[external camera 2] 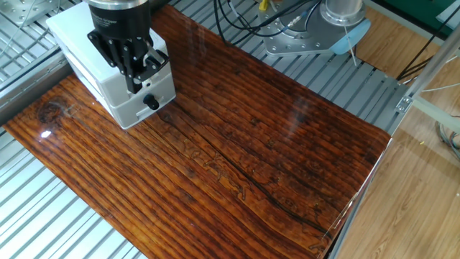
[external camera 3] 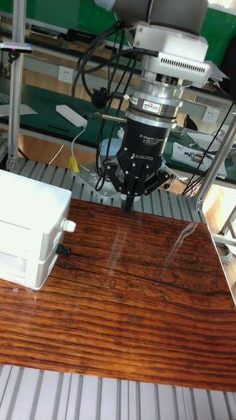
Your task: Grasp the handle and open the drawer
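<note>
- The robot's black hand (external camera 2: 134, 85) hangs over the front corner of a small white cabinet (external camera 2: 79, 36) at the far left end of a dark wood-grain bench (external camera 2: 237, 151), fixed view.
- Its two fingers (external camera 3: 128, 201) are drawn together to a narrow point and grasp nothing; the tall fixed view shows them in the air, well above the bench top and apart from the cabinet.
- The handle (external camera 2: 152, 103), a small black-tipped knob, sticks out of the white front of the drawer (external camera 2: 136, 109), the cabinet's lower tier, just below the fingertips as the fixed view frames them.
- In the tall fixed view the handle (external camera 3: 63, 249) points toward the open bench, under a white knob (external camera 3: 69, 226) on the tier above.
- The drawer front sits flush with the cabinet, the drawer shut.
- Black cables (external camera 2: 248, 18) trail behind the bench near the arm's grey base (external camera 2: 309, 36).
</note>
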Controlling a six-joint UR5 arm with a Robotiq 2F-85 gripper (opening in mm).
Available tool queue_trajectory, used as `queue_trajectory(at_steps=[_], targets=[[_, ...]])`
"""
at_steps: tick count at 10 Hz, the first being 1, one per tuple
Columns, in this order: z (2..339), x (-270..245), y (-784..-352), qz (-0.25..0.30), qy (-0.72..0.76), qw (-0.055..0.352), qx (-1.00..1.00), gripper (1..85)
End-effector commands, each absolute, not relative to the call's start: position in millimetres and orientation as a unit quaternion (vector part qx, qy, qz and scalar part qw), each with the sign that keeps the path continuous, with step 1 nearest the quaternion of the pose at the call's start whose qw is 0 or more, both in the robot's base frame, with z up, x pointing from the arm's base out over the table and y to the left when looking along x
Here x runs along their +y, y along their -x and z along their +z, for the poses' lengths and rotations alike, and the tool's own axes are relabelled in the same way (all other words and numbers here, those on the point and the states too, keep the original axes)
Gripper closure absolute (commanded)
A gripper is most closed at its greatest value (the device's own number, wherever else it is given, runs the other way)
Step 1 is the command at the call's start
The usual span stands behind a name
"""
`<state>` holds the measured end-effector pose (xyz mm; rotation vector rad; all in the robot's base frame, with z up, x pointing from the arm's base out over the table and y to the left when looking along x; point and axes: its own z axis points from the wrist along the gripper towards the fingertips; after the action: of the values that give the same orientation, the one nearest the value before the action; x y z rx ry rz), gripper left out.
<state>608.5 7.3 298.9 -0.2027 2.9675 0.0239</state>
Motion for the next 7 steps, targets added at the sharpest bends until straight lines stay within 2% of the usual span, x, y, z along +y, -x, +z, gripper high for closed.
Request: queue_trajectory(at_steps=[1, 2, 4, 7], targets=[[303.6, 16.4, -614.2, 0.017, 0.069, 0.089, 0.994, 83.7], [305.4, 13.7, -617.8, 0.002, 0.068, 0.092, 0.993, 83.7], [316.5, 46.9, -626.2, 0.053, 0.041, 0.112, 0.991, 83.7], [305.7, 50.7, -618.6, 0.055, 0.039, 0.103, 0.992, 83.7]])
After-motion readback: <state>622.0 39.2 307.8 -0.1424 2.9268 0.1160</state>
